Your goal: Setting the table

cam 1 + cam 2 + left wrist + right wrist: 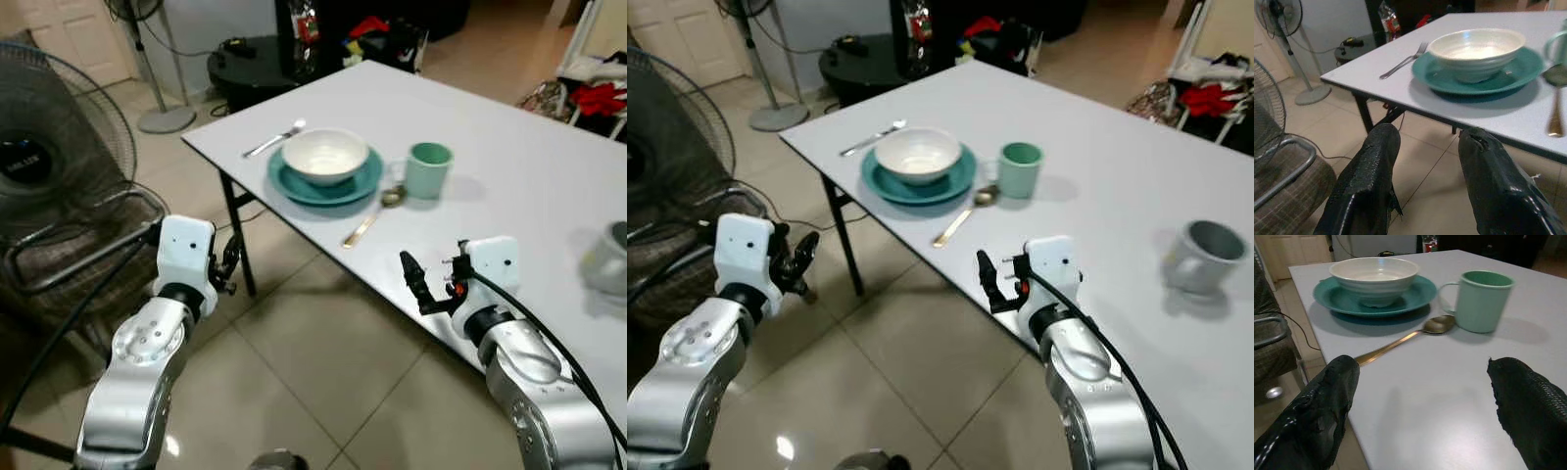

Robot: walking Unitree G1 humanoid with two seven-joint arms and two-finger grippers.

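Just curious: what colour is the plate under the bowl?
Teal plate, clearest in the right wrist view.

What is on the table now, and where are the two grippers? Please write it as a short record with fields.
table: white table, seen from its corner side
plate: teal plate near the table edge
bowl: white bowl standing on the plate
fork: fork beside the plate, on the side away from the spoon
spoon: gold spoon between plate and green mug
green mug: green mug, upright
grey mug: grey mug, apart, further along the table
left gripper: left gripper over the floor, jaws open, empty
right gripper: right gripper at the table edge, jaws open, empty
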